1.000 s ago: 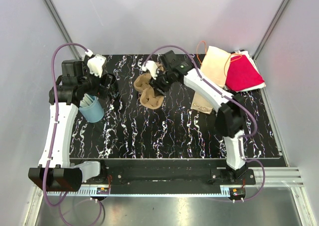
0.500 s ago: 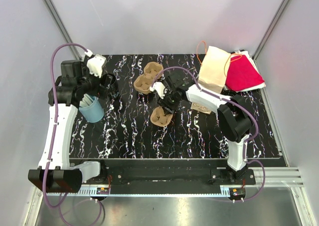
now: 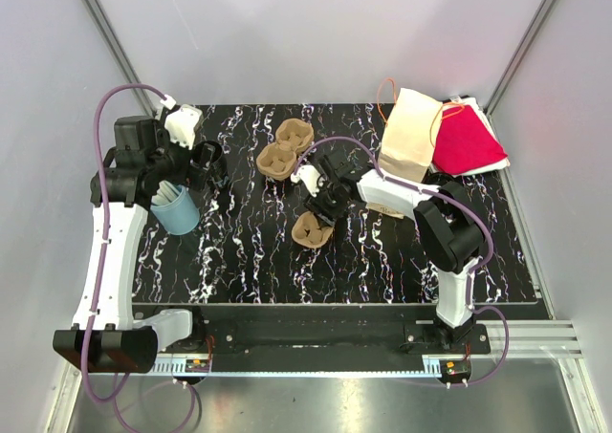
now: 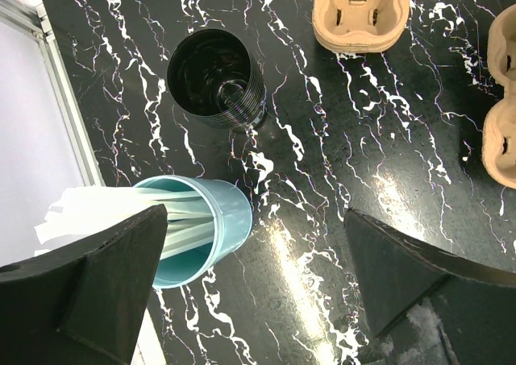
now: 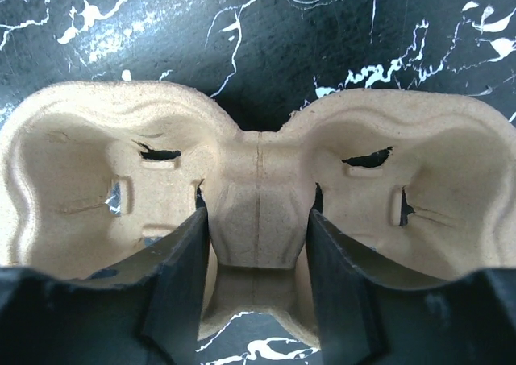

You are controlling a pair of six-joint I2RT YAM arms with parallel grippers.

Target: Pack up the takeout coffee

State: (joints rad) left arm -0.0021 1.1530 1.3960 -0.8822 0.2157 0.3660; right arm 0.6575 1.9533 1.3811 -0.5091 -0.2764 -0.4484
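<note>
Now that it's split off: cup carrier [image 3: 311,228], nearside of carrier stack [image 3: 285,156], awaits cups.
Right end effector [image 5: 256,220]: pinching its ridge.
Left end effector [image 4: 256,220]: spread, idle.

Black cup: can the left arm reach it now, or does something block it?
Probably yes. The open left gripper hangs near the black cup with nothing between them; the blue cup stands close beside it.
</note>
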